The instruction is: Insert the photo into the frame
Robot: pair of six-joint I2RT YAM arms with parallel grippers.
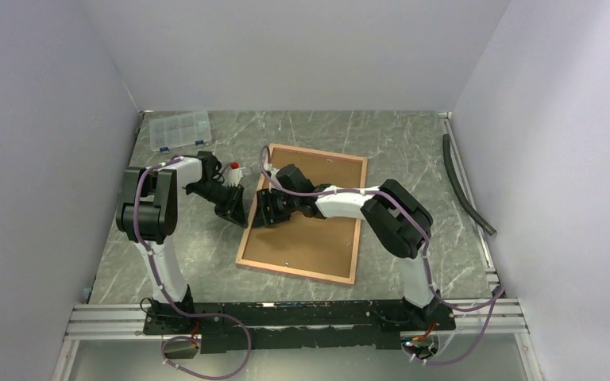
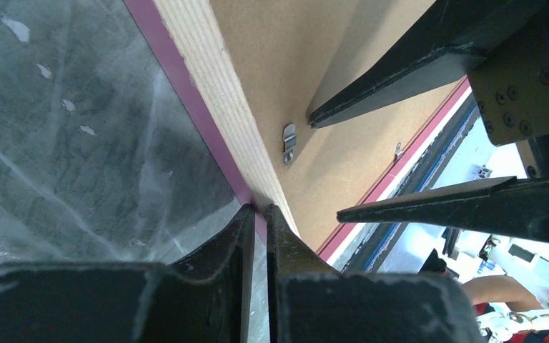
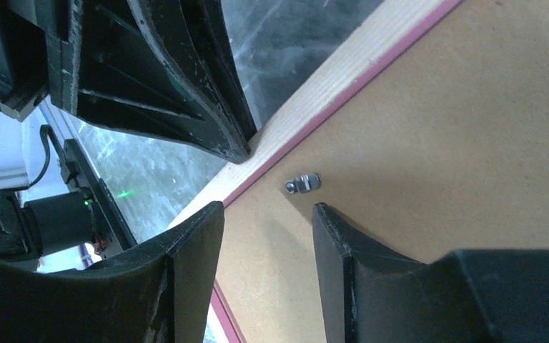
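The frame [image 1: 294, 271] lies face down on the table with its tan wood back up and a pink edge showing. A brown backing board [image 1: 318, 230] fills it. The photo is out of view. My left gripper [image 1: 234, 213] is at the frame's left rim; in the left wrist view its jaws [image 2: 259, 209] are shut to a thin slit, tips touching the pink edge beside the wood strip [image 2: 214, 78]. My right gripper [image 1: 264, 208] hovers over the board just inside that rim. Its jaws [image 3: 268, 209] are open and empty, just short of a small metal clip [image 3: 302, 184].
A clear plastic compartment box [image 1: 179, 129] sits at the back left. A small red and white piece is part of the left gripper's mount. A black hose [image 1: 465, 186] runs along the right wall. White walls close three sides.
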